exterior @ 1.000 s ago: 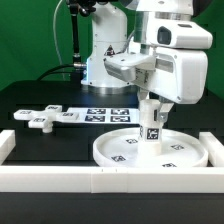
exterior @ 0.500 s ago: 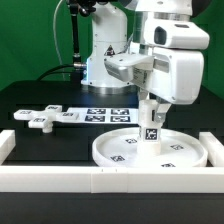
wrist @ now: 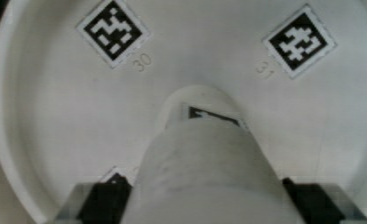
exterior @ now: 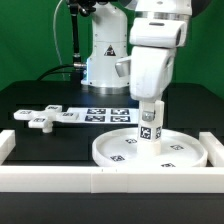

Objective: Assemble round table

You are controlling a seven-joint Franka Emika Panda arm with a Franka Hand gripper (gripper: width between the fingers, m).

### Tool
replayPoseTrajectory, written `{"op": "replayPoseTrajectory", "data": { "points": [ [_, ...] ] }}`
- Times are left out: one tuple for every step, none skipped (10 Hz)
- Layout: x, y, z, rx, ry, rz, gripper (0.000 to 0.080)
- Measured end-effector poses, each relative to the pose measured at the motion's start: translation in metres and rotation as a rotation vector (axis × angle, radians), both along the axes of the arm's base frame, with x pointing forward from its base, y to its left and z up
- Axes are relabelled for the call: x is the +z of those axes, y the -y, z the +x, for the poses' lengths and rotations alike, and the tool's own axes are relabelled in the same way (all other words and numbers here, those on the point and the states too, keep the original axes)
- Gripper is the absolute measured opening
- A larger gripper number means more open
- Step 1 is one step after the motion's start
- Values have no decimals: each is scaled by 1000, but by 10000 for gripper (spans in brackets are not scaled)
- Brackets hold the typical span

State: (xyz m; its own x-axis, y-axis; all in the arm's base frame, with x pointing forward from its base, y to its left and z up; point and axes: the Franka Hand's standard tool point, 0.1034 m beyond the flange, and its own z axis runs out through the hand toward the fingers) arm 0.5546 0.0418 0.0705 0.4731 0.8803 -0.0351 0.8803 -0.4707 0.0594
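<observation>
The large rimmed round disc lies flat on the table near the front rail, tags facing up. The short cylindrical leg stands upright on the disc's middle, with a tag on its side. My gripper comes straight down over the leg and is shut on its upper end. In the wrist view the leg runs between my two dark fingers, with the disc below it. The cross-shaped foot lies on the black table at the exterior view's left.
The long white border rail runs along the front, with side rails running back from both ends. The marker board lies flat behind the disc. The arm's base stands at the back.
My wrist has turned about the upright axis: the gripper body now shows its narrow face. The leg's tag stays toward the camera.
</observation>
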Motion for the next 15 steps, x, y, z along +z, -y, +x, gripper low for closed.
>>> {"op": "replayPoseTrajectory", "data": {
  "points": [
    [1,-2,0,-98,10,6,407],
    [1,-2,0,-185,19,11,407],
    [1,-2,2,-225,35,20,407],
    [1,-1,2,-311,39,26,407],
    [1,-2,2,-378,40,33,407],
    [1,-1,2,-455,43,38,407],
    [0,-1,1,-566,46,51,407],
    [0,0,1,-727,47,77,407],
    [0,1,0,-847,44,93,407],
    [0,1,0,-918,46,98,407],
    [0,2,0,-1046,47,109,407],
    [0,2,0,-1178,43,122,407],
    [-1,2,0,-1289,41,129,407],
    [-1,2,0,-1413,43,134,407],
    [-1,2,0,-1516,48,136,407]
  ]
}}
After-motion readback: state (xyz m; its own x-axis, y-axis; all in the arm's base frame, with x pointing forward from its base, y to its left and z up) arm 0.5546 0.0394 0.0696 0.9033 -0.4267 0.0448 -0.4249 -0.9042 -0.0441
